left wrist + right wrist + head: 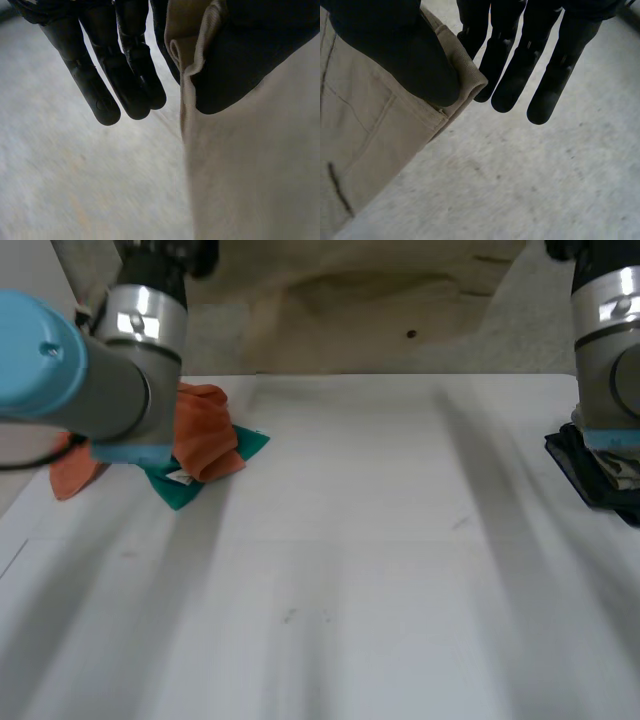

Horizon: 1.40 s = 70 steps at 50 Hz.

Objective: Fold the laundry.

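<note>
Beige hemmed cloth garment (400, 295) is hanging across the upper middle of the head frame beyond the white table (350, 540), left hand (250, 60) and right hand (395, 45) each pinching a hemmed edge under its thumb, apparently the spreading step, calling next for laying it flat

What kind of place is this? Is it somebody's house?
Probably a robot workbench, not a home: a white table, two robot arms, and an orange cloth and a beige cloth to fold.
</note>
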Each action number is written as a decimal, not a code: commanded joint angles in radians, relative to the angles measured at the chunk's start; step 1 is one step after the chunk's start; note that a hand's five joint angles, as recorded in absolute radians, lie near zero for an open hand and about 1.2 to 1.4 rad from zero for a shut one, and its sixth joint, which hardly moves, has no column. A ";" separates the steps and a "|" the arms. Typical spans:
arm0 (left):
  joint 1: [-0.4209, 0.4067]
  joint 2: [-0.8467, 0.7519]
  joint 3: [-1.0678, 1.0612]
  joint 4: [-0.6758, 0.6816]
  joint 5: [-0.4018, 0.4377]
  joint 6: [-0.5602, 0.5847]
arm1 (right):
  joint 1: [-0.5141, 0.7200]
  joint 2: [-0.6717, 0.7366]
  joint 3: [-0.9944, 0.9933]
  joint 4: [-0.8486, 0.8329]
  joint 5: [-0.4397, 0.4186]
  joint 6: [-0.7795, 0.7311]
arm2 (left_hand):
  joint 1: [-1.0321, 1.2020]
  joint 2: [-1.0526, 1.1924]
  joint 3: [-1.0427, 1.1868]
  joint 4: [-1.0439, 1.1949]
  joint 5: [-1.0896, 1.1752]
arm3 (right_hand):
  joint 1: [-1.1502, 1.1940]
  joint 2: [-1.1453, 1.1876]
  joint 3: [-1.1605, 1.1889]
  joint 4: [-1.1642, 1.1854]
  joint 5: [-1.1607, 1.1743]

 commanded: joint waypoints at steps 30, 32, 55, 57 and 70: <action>-0.171 0.231 -0.567 -0.920 -0.108 -0.007 | -0.049 -0.130 0.498 1.027 -0.137 -0.444 | 0.218 0.195 0.199 0.194 0.237 | 0.282 0.215 0.203 0.198 0.207; -0.196 0.262 -0.586 -0.986 -0.108 -0.002 | -0.088 -0.208 0.560 1.128 -0.138 -0.539 | 0.218 0.195 0.199 0.194 0.237 | 0.282 0.215 0.203 0.198 0.207; -0.124 -0.007 -0.221 -0.578 -0.099 0.145 | -0.179 -0.166 0.504 0.753 -0.212 -0.328 | 0.218 0.195 0.199 0.194 0.237 | 0.282 0.215 0.203 0.198 0.207; -0.107 -0.098 -0.144 -0.478 -0.097 0.146 | -0.159 -0.149 0.490 0.679 -0.175 -0.319 | 0.218 0.195 0.199 0.194 0.237 | 0.282 0.215 0.203 0.198 0.207; -0.056 -0.469 0.173 -0.347 -0.058 0.180 | -0.033 0.221 0.250 0.390 -0.020 -0.316 | 0.067 0.044 0.049 0.043 0.086 | 0.222 0.155 0.143 0.138 0.147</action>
